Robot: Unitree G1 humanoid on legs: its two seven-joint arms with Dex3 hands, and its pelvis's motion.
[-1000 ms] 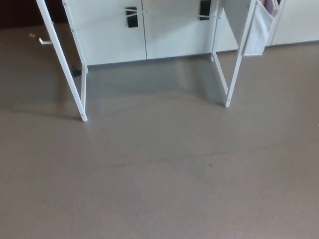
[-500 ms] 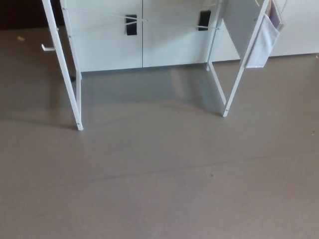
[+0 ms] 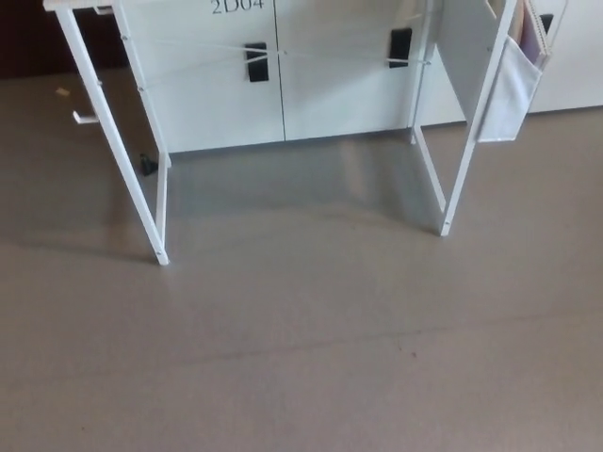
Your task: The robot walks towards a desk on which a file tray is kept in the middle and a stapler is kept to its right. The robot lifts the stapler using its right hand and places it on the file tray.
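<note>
Nearest lies one stretch of bare grey floor (image 3: 301,358). On it stand the counter's two white leg frames, left (image 3: 112,137) and right (image 3: 471,141), the right one carrying one pouch (image 3: 513,89). Farthest, a white cabinet (image 3: 330,94) shows two black handles (image 3: 256,61). Neither robot hand shows, so grasp cannot be told; stapler and file tray are out of view.

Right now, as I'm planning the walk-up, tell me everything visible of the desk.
The desk shows mostly as a thin white frame, metal by its look: slanted legs on each side, feet standing on the grey floor. Only a corner of its top shows at upper left. A pale pouch hangs on its right side. White cabinets stand behind it.
</note>
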